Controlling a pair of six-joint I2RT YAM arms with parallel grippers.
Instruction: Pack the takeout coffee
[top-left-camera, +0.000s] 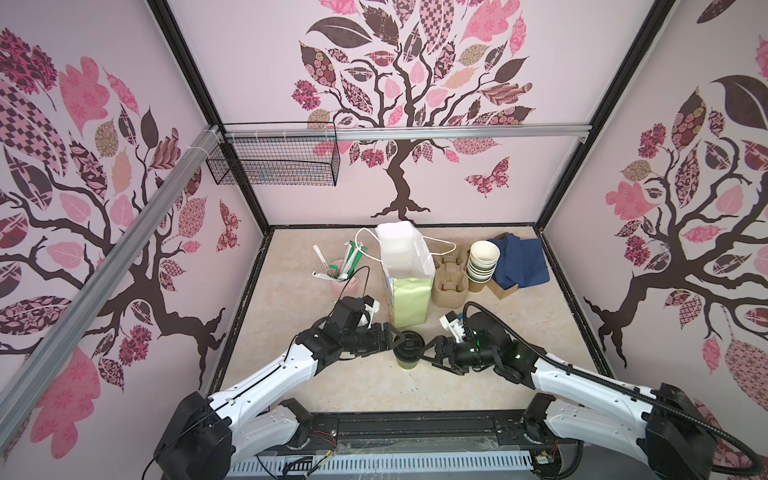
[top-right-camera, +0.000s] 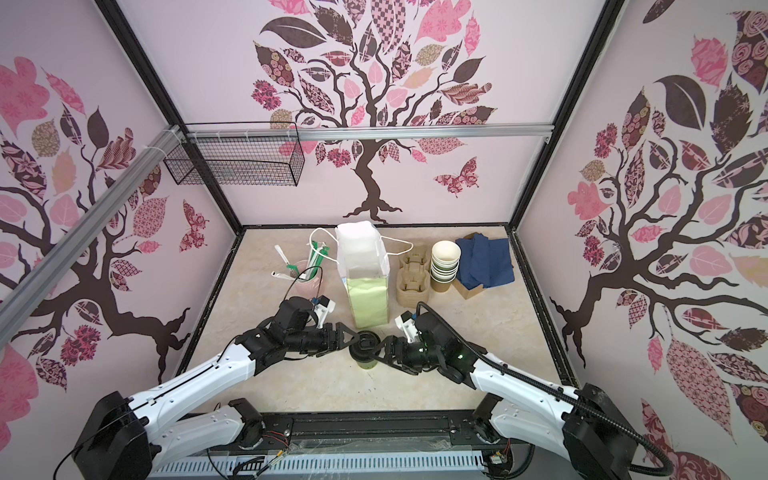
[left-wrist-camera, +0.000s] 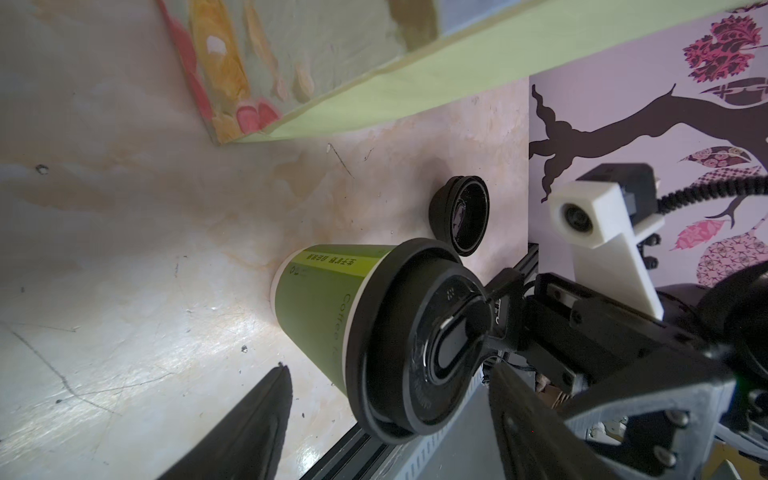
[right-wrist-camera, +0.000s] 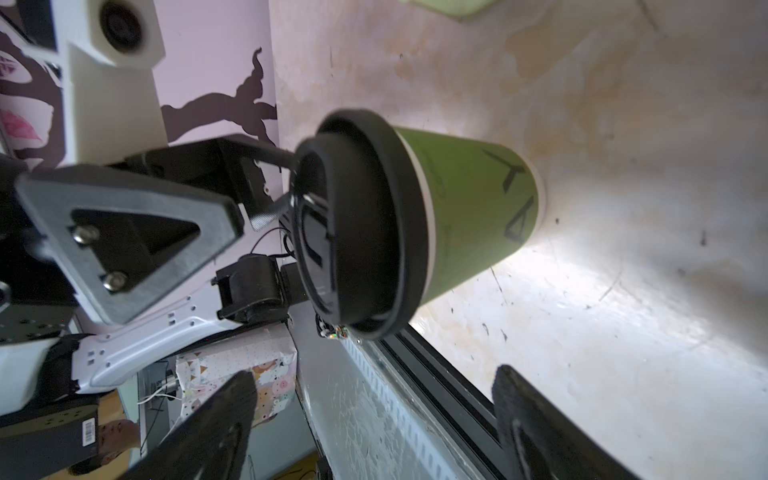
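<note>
i see the small green paper cup with round black plastic lid (top-left-camera: 409, 349) standing upright, lid on, on the beige tabletop (top-left-camera: 332, 386), centre, toward the front edge.

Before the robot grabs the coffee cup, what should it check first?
1. Small green paper cup with round black plastic lid standing upright on the table: ok.
2. Lid pressed fully down: cannot tell.
3. Left claw open, holding nothing: ok.
4. Right claw open, holding nothing: ok.
5. Tall pale green paper bag upright, mouth open: ok.
</note>
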